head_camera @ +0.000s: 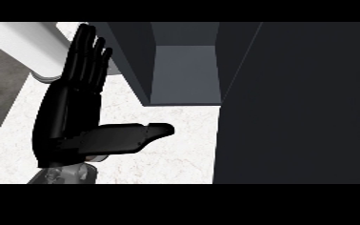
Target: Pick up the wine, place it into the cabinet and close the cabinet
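The fingers (88, 57) of the left hand (67, 114) stand straight and pressed together, pointing toward the far side, with the thumb (134, 136) stuck out sideways to the right; they hold nothing and touch nothing that shows. The hand sits at the left of the view over the pale speckled desk (169, 148), open and idle, which reads as a resting pose that keeps it clear of the work on the other side. Just right of the fingers stands the dark grey cabinet (134, 57), its open inside (184, 71) showing as a lighter grey floor between dark walls. A large dark panel (288, 105) fills the right of the view from near to far; it is probably the cabinet door swung open, though I cannot tell for sure. The wine does not show anywhere, neither on the desk nor on the visible part of the cabinet floor; the panel may hide it. The right hand is out of sight too. A white rounded thing (32, 45) lies at the far left. With the cabinet open, the closing step looks not yet done.
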Robot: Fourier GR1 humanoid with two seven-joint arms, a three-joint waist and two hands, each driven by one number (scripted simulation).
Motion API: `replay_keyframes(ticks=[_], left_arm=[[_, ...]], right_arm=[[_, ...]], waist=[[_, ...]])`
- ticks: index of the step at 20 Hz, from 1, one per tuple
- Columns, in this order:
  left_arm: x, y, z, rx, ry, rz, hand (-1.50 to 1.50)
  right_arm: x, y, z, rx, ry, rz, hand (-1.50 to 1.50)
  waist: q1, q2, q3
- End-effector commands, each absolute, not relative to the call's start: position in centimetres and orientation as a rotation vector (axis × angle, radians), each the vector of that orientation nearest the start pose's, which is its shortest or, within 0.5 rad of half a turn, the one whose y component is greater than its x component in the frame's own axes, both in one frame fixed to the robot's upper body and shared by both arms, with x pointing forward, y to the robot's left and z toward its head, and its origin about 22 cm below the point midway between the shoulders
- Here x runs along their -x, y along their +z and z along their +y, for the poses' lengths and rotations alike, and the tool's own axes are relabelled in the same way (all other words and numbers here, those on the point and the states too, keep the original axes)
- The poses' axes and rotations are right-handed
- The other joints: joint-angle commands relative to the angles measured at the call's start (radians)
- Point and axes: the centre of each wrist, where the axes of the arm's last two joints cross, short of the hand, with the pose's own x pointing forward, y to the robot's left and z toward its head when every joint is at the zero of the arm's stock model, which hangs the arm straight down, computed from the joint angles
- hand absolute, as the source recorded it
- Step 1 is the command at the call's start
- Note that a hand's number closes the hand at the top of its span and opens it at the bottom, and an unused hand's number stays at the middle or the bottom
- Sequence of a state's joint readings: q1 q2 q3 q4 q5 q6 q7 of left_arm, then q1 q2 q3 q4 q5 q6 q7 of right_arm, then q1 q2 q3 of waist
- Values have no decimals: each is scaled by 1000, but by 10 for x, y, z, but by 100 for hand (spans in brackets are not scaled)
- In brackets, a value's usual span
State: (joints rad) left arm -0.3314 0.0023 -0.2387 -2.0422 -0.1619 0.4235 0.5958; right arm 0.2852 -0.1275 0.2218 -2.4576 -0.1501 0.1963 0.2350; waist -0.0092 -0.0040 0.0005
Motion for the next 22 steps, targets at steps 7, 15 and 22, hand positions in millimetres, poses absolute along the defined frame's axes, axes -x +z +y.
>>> replay_keyframes(ticks=[7, 15, 22], left_arm=[[-220, 209, 99, 35, 132, -1758, -150], [-218, 234, 108, -33, 182, -1750, -150], [-195, 235, 111, -82, 195, -1769, -150]], right_arm=[[-93, 181, -217, -354, 301, -1953, -150], [-74, 202, -211, -342, 289, -1952, -150], [-82, 204, -219, -345, 315, -1941, -150]], waist=[[-2, 0, 0], [-4, -3, -1], [5, -1, 0]])
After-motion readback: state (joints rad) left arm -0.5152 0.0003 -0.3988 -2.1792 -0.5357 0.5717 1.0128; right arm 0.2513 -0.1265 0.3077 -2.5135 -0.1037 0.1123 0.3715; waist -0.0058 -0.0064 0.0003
